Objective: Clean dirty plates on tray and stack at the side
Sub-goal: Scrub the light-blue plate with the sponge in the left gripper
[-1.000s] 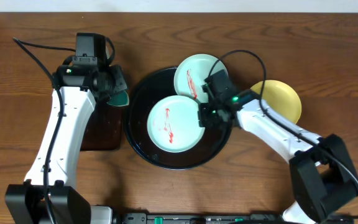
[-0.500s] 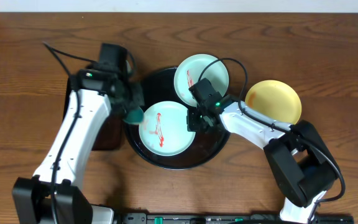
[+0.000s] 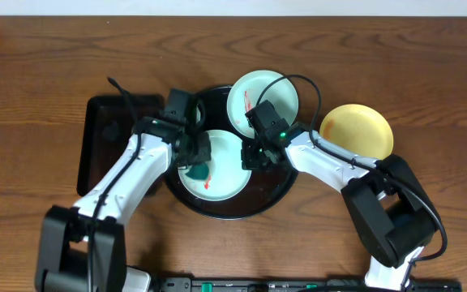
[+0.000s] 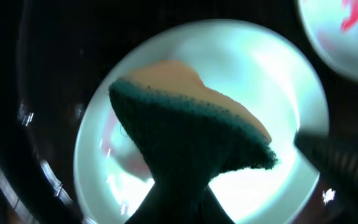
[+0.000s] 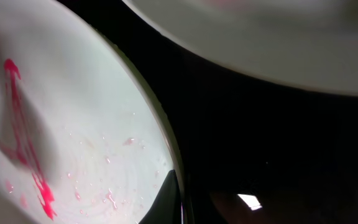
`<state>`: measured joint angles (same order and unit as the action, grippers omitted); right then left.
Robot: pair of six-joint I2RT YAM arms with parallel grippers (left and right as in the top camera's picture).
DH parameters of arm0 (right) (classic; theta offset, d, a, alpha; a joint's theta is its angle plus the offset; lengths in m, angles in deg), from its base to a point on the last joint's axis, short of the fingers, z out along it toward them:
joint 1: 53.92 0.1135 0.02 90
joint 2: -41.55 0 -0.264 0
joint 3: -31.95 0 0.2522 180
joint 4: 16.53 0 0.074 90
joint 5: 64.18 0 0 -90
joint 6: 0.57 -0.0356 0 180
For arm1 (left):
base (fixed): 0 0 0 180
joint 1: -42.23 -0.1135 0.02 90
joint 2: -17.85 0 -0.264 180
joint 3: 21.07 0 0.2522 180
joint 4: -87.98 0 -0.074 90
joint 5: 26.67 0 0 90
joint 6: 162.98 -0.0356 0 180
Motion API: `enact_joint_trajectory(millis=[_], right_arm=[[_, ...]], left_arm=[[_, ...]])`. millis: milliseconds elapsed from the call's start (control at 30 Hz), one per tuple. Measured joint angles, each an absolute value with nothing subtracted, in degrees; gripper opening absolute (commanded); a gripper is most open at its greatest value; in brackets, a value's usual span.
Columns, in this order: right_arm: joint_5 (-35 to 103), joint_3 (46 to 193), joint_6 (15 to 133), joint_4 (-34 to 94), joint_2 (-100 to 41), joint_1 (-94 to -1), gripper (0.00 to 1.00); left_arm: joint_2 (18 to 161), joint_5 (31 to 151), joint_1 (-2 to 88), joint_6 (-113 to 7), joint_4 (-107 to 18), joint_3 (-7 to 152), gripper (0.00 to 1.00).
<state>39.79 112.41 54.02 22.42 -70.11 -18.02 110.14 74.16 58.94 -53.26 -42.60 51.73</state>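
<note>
Your left gripper pinches the sponge over the streaked aqua plate on the tray | right gripper at that plate's rim, jaws unclear | yellow plate on the tabletop

Round tray: glossy black. Centre plate: pale aqua w/ thin red streaks. Rear plate: same aqua, red streak too. Third plate: plain pale yellow. The sponge: dark teal, tan-orange face. Rect. tray: black. Tabletop: brown wood grain. Arms: white, black joints.
</note>
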Motion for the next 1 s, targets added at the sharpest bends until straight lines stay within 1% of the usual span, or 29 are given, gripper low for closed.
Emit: enact_joint_trajectory(millis=[233, 467, 567, 700, 800, 867, 1000], right_arm=[[40.1, 112.5, 54.0, 22.5, -70.2, -18.1, 0.01], [40.2, 112.6, 54.1, 22.5, -70.3, -18.1, 0.01], [40.2, 112.6, 54.1, 22.5, -70.3, -18.1, 0.01], [40.2, 112.6, 54.1, 22.6, -70.3, -18.1, 0.01], [40.2, 112.6, 54.1, 22.6, -70.3, -18.1, 0.01], [40.2, 112.6, 54.1, 22.6, -70.3, -18.1, 0.01], [40.2, 112.7, 54.1, 22.7, -70.3, -18.1, 0.01]], left_arm=[[119.9, 74.5, 58.9, -51.8, -45.7, 51.8, 0.08], [120.6, 76.2, 58.8, -52.1, -44.0, 53.0, 0.08], [121.0, 80.8, 58.2, -54.8, -44.5, 52.9, 0.07], [122.1, 90.4, 58.3, -58.8, -48.0, 52.7, 0.07], [122.6, 93.9, 58.5, -59.9, -51.2, 52.4, 0.08], [122.6, 93.6, 58.6, -59.6, -52.2, 52.3, 0.07], [122.5, 87.5, 59.3, -56.7, -52.8, 52.3, 0.07]])
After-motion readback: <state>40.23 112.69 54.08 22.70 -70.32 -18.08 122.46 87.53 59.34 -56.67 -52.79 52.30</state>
